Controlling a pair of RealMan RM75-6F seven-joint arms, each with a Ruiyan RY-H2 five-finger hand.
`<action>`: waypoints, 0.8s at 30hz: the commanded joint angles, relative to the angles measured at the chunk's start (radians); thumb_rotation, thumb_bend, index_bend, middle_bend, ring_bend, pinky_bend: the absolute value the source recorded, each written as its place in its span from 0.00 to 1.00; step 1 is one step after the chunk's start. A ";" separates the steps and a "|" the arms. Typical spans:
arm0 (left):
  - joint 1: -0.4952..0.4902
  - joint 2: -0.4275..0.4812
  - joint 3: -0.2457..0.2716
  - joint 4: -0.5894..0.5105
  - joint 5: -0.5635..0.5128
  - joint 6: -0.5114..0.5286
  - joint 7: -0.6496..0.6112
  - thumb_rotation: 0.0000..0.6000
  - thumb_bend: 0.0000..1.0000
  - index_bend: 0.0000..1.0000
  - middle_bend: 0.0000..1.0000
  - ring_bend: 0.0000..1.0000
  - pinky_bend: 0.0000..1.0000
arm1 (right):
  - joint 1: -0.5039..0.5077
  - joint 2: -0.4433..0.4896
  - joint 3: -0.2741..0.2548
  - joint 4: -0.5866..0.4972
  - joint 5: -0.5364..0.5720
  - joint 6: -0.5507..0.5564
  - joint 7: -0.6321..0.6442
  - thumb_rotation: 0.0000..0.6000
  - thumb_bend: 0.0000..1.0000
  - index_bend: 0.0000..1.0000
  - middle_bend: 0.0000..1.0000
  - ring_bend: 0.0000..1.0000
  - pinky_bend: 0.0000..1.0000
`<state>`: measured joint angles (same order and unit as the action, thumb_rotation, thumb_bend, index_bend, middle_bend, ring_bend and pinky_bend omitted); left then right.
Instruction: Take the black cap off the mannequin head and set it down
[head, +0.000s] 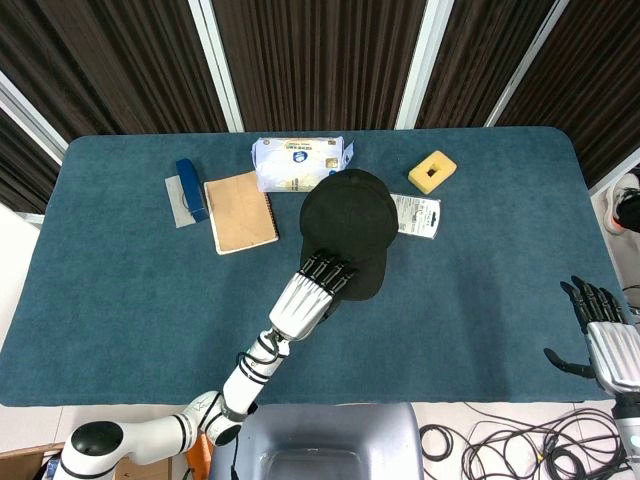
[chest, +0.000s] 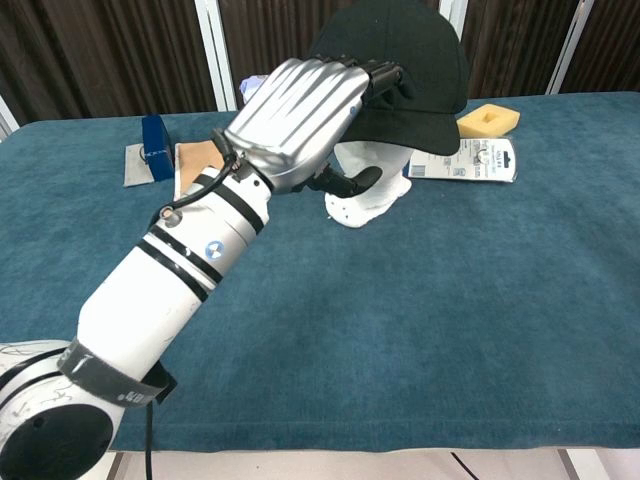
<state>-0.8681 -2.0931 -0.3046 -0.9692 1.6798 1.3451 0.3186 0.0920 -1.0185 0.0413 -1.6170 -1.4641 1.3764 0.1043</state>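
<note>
One hand does the work here: your left hand (chest: 300, 115) has its fingers (head: 330, 272) laid over the brim of the black cap (head: 348, 225), and in the chest view the thumb shows under the brim, with the hand still partly open around the peak. That is a sensible place to take it, since the brim is the stiffest part and sticks out clear of the mannequin head (chest: 370, 185), giving you something to lever with. The cap sits fully on the head, crown seated and brim pointing toward you, so none of the lift has happened yet. The head stands near the middle of the desk (head: 480, 320), its white base resting on the blue cloth.

Your right hand (head: 600, 335) hangs at the near right edge of the desk, fingers spread and holding nothing, well apart from the cap; it seems parked out of the way.

Behind the head lie a packet of wipes (head: 300, 162), a brown notebook (head: 240, 212), a blue object on a grey pad (head: 187, 192), a yellow sponge (head: 432, 171) and a small white packet (head: 415, 215). Judging by that crowding at the back, the bare cloth nearer you is the easier spot to set the cap down. Tip the brim upward first, or the crown may drag the light head over.
</note>
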 joint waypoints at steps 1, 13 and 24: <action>-0.004 0.004 0.003 -0.007 -0.004 0.007 0.005 1.00 0.31 0.31 0.34 0.27 0.26 | 0.000 0.000 0.000 0.001 0.002 -0.001 -0.002 1.00 0.13 0.00 0.00 0.00 0.00; -0.033 -0.018 0.019 0.066 -0.006 0.039 0.066 1.00 0.35 0.42 0.46 0.39 0.29 | -0.001 0.006 -0.008 -0.002 -0.008 -0.004 0.001 1.00 0.13 0.00 0.00 0.00 0.00; -0.082 -0.064 0.027 0.227 0.022 0.124 0.051 1.00 0.36 0.53 0.55 0.47 0.32 | 0.002 0.017 -0.018 -0.009 -0.014 -0.018 0.004 1.00 0.13 0.00 0.00 0.00 0.01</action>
<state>-0.9374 -2.1433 -0.2804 -0.7717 1.6974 1.4533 0.3808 0.0937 -1.0012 0.0239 -1.6258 -1.4782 1.3582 0.1082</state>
